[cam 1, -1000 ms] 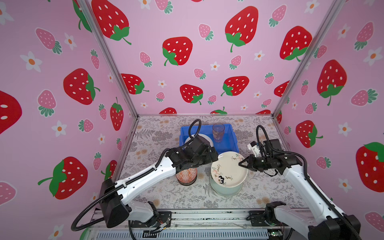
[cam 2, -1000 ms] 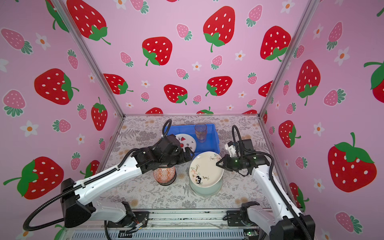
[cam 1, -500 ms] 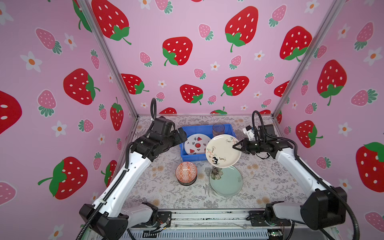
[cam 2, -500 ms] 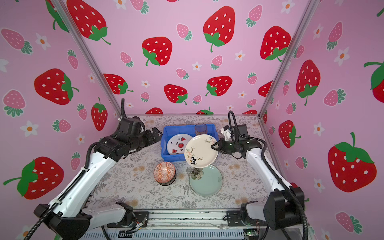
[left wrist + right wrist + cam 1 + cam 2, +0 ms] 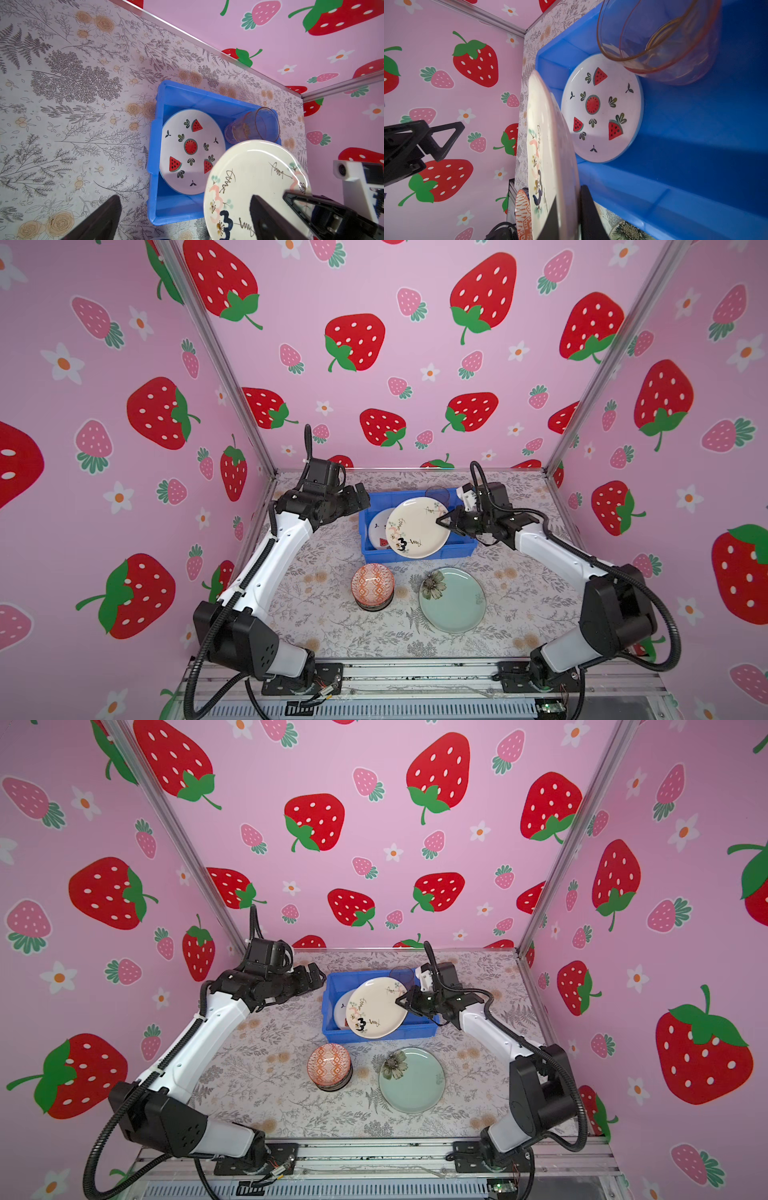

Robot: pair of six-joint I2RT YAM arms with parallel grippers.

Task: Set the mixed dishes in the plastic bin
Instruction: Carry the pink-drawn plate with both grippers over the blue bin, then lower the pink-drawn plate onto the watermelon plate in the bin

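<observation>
The blue bin [image 5: 457,549] sits at the far middle of the surface [image 5: 324,614]. Inside it, the watermelon plate [image 5: 191,151] lies flat on the 9 o'clock side. A clear tumbler [image 5: 252,124] stands in the 1 o'clock corner. A second rim shows within it, so there may be two nested; I cannot tell for sure.

The right gripper [image 5: 441,522] is closed on the 3 o'clock edge of a cream plate [image 5: 415,526] marked with a "3". It holds the plate tilted above the bin, partly covering the watermelon plate in both top views. The left gripper [image 5: 362,499] is spread wide and empty, just beside the bin's 10 o'clock corner.

On the surface, at 7 o'clock from the bin, an orange bowl [image 5: 372,584] tops a short stack on a dark bowl [image 5: 374,606]. At 5 o'clock lies the pale green plate [image 5: 455,601] with a dark flower.

Count: one bin and three plates, of which one is in the bin, one is held and one is outside. At least two bowls are stacked.
</observation>
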